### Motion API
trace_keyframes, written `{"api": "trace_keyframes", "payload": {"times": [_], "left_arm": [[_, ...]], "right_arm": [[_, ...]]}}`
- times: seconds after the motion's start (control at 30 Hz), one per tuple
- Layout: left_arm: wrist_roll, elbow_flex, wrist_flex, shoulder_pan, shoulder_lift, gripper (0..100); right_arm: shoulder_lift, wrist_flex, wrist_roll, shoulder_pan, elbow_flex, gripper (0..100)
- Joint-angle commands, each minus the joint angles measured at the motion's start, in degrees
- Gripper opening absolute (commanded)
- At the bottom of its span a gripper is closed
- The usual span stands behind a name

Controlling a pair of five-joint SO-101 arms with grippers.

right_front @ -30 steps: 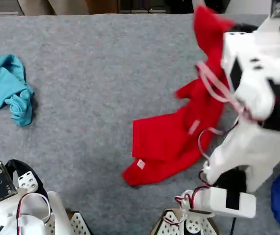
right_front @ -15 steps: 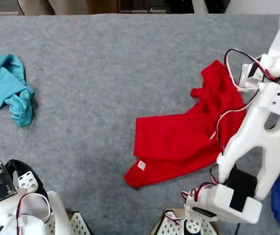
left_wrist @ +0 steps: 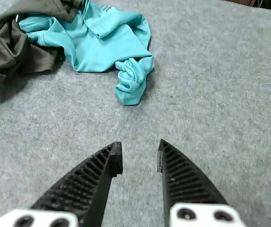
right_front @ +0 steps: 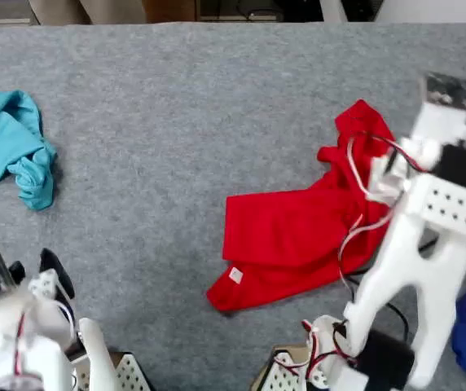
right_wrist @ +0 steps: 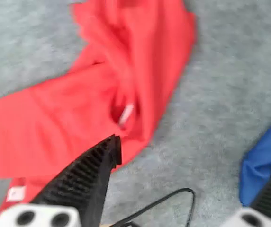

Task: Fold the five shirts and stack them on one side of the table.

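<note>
Grey table (right_front: 176,122) w/ crumpled red shirt (right_front: 290,236).

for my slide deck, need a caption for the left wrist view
Open left gripper over the grey table, facing a crumpled teal shirt beside a dark olive shirt.

High view: we look down from far above the red shirt (right_front: 298,240).
Left wrist view: we face the teal shirt (left_wrist: 112,42), well apart from the red shirt.
Right wrist view: we sit close over the red shirt, which the high view shares.
</note>
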Motion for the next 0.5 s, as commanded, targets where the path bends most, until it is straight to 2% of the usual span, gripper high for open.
{"api": "trace_keyframes", "payload": {"times": [0.0, 0.07, 0.13, 0.3, 0.4, 0.47], "left_arm": [[3.8, -12.0, -0.4, 0.7, 16.5, 15], [7.0, -19.5, 1.1, 5.3, 25.3, 15], [11.2, -25.5, 1.3, 13.7, 32.7, 15], [22.3, -32.8, 1.3, 41.7, 45.3, 15], [22.9, -33.3, 1.2, 54.2, 54.2, 15], [21.5, -34.3, 1.2, 56.6, 60.3, 15]], "right_arm": [[-5.1, -4.2, 4.5, 10.0, 3.9, 46.1], [-5.3, -5.2, 6.4, 15.3, 5.5, 46.1], [-4.7, -5.6, 7.2, 20.1, 6.6, 46.1], [-0.3, -9.0, 7.1, 31.4, 6.8, 46.1], [4.8, -13.1, 7.2, 37.3, 6.7, 46.1], [9.0, -16.3, 8.5, 40.6, 6.6, 46.1]]}}
